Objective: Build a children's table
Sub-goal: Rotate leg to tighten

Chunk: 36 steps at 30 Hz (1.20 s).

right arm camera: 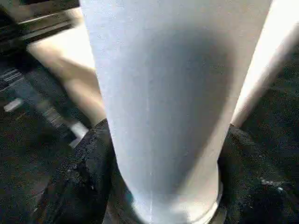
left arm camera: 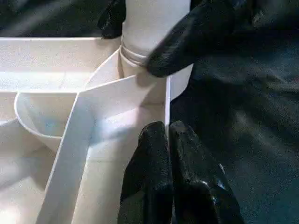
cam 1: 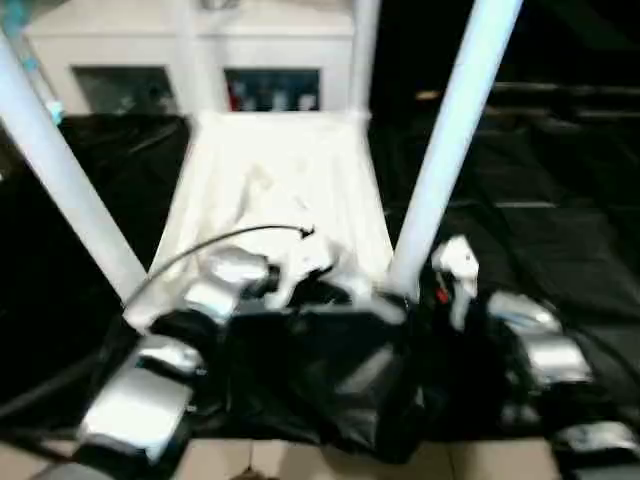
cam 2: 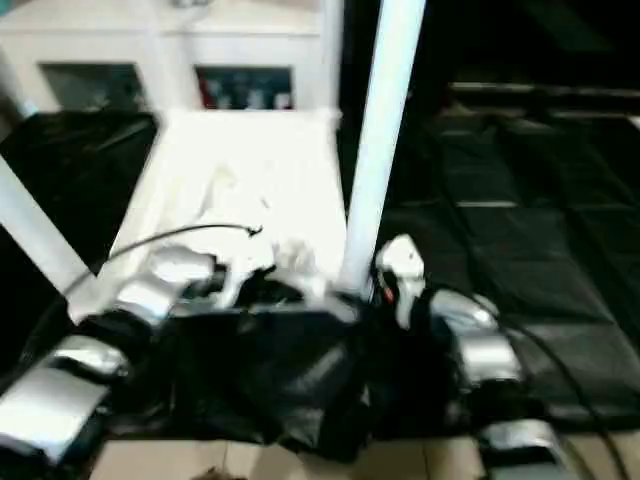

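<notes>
Our right hand point(right arm camera: 163, 205) is clenched around the base of a leg point(cam 1: 455, 130) standing in the near corner socket of the upturned tabletop point(cam 1: 285, 180). Our left hand point(left arm camera: 170, 172) rests pinched together at that corner's rim. Other legs stand around the tabletop; we judge the build nearly done.

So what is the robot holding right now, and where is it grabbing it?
The right pincer grips a white table leg near its bottom end, by the tabletop corner. The left pincer holds nothing.
</notes>
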Available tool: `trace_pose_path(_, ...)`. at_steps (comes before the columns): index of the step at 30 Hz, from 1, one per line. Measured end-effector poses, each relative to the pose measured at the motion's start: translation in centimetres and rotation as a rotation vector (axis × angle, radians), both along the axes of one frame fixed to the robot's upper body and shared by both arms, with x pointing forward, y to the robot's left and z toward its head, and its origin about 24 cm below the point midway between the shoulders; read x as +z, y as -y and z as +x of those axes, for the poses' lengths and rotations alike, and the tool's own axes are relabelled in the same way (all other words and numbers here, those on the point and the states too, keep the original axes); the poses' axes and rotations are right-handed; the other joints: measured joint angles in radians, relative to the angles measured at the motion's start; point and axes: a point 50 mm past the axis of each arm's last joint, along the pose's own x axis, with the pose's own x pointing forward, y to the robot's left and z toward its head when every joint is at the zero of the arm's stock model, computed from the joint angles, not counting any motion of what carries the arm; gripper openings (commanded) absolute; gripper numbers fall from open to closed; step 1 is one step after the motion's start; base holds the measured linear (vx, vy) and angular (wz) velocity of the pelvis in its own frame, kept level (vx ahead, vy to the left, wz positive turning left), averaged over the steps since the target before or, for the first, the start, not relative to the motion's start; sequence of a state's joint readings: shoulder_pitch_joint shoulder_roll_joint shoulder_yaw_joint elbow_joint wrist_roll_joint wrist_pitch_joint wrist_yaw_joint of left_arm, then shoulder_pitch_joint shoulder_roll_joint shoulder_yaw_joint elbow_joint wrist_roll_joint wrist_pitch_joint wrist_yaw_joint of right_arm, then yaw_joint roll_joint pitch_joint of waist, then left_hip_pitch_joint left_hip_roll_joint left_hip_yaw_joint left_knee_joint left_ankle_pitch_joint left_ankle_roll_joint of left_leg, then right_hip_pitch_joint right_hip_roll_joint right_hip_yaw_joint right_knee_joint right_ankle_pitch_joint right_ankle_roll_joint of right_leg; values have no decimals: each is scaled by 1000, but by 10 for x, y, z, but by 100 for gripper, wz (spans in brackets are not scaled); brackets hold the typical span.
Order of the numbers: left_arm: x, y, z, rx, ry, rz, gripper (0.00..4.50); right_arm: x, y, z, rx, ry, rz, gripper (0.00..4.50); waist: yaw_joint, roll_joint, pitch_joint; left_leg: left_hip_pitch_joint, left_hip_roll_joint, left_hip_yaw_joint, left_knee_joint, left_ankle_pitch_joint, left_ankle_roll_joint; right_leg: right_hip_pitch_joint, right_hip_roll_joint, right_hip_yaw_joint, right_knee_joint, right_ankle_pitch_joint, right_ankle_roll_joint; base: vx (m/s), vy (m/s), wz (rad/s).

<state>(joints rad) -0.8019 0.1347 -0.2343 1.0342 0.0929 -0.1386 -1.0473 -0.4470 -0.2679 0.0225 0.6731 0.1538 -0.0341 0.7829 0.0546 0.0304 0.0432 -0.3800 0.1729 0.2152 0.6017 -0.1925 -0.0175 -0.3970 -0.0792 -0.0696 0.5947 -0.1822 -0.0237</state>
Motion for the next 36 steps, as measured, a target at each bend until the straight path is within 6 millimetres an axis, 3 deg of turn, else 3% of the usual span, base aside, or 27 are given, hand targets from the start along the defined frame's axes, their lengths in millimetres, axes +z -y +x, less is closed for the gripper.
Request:
trace_pose_path(4,-1,15,5,107,14,-6,0,-1,-10,10,-181,8,2,265,-18,4,-1,2,-1,0,0,0,0,2,0,1,0,0,0,0,0,0)
trace_pose_path(9,-3,28,6,192,25,-23,0,0,-16,19,-316,11,-10,265,-20,7,-3,3,-1,0,-3,0,0,3,0,0,-1,0,1,0,0,0)
trace_pose_path(12,-3,28,6,192,24,-26,0,0,-16,19,-317,19,-10,334,-19,7,-3,3,-1,0,-4,0,0,3,0,0,-2,-1,1,0,0,0)
trace_pose_path(14,-2,28,6,187,25,-25,0,0,-17,17,-301,28,-8,334,-19,6,-3,3,-1,0,-4,0,0,2,0,0,-2,-1,1,0,0,0)
trace_pose_path(17,-1,22,6,150,21,-25,0,0,-14,13,-237,41,2,378,-15,4,-2,2,-1,0,-4,0,0,1,0,0,-2,-1,2,0,0,0)
trace_pose_path(20,0,11,2,86,14,-30,0,3,-5,4,-81,39,11,380,-12,6,-2,-2,0,0,-5,0,0,-2,0,-1,-1,-1,2,0,0,0)
trace_pose_path(24,0,-6,-6,-53,-16,-31,0,6,7,-13,163,16,-9,380,6,9,-1,-3,1,0,-5,0,1,-4,1,-2,0,-1,3,0,0,0)
trace_pose_path(29,3,-14,-15,-204,-69,-18,0,11,4,-22,359,-21,16,380,26,8,-1,-5,1,0,-4,0,1,-5,0,-1,-1,-1,3,0,0,0)
trace_pose_path(36,4,-22,-17,-260,-100,0,0,15,7,-27,468,-73,19,309,36,5,1,-5,1,2,-4,-1,1,-6,0,-1,0,-1,3,0,0,0)
